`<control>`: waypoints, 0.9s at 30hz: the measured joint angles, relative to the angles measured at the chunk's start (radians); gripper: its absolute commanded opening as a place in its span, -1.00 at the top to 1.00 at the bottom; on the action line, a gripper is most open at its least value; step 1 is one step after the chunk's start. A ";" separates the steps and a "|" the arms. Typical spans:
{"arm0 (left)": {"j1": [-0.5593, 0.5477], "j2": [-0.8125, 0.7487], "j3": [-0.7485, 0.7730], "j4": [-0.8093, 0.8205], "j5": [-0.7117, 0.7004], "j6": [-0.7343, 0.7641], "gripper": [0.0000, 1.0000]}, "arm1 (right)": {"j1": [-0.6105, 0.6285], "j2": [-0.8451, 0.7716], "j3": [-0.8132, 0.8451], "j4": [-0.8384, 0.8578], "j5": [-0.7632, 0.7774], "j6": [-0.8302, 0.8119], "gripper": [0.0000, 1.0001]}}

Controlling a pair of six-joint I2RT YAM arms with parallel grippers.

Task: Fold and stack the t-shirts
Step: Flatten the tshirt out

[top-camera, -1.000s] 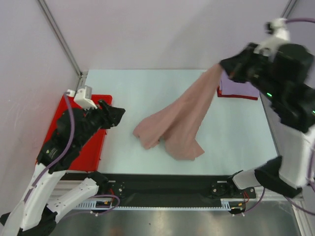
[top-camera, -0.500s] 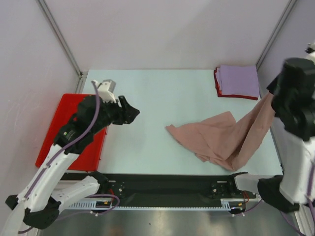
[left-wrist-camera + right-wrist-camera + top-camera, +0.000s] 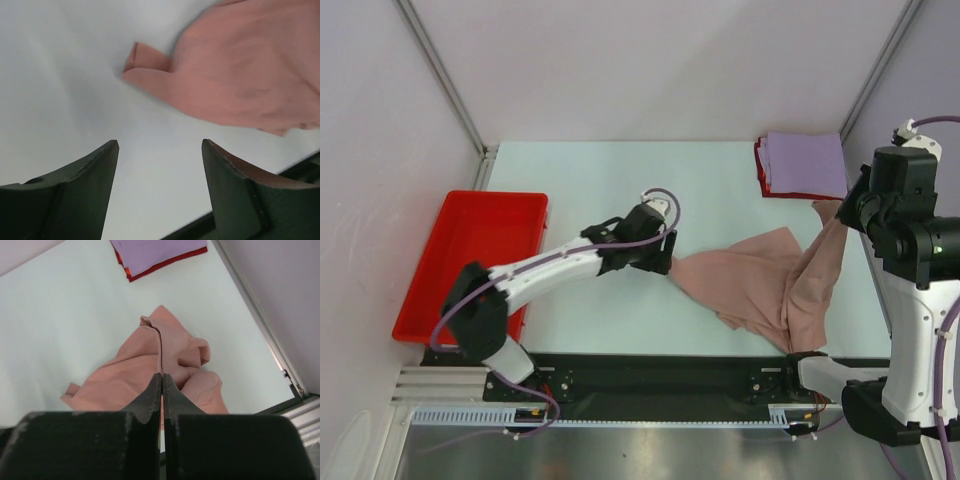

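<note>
The dusty-pink t-shirt (image 3: pixel 760 285) lies crumpled on the right half of the table; its print is hidden. My right gripper (image 3: pixel 840 212) is shut on one edge of it and holds that edge up, so the cloth hangs down from it (image 3: pixel 165 347). My left gripper (image 3: pixel 665 258) is open and empty, low over the table just left of the shirt's left corner (image 3: pixel 145 62). The folded lavender t-shirt (image 3: pixel 804 163) lies on the folded red one (image 3: pixel 761 172) at the back right, also in the right wrist view (image 3: pixel 150 252).
A red plastic tray (image 3: pixel 470 255) sits at the table's left edge. Metal frame posts rise at the back corners. The black front rail (image 3: pixel 660 385) runs along the near edge.
My left arm has reached far right across the table to the shirt's left corner. My right gripper has moved down and outward with the shirt edge, bunching the cloth.
</note>
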 measured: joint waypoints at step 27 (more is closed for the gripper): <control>0.042 0.430 0.381 -0.090 -0.051 0.029 0.99 | -0.001 -0.040 -0.005 -0.016 -0.190 -0.007 1.00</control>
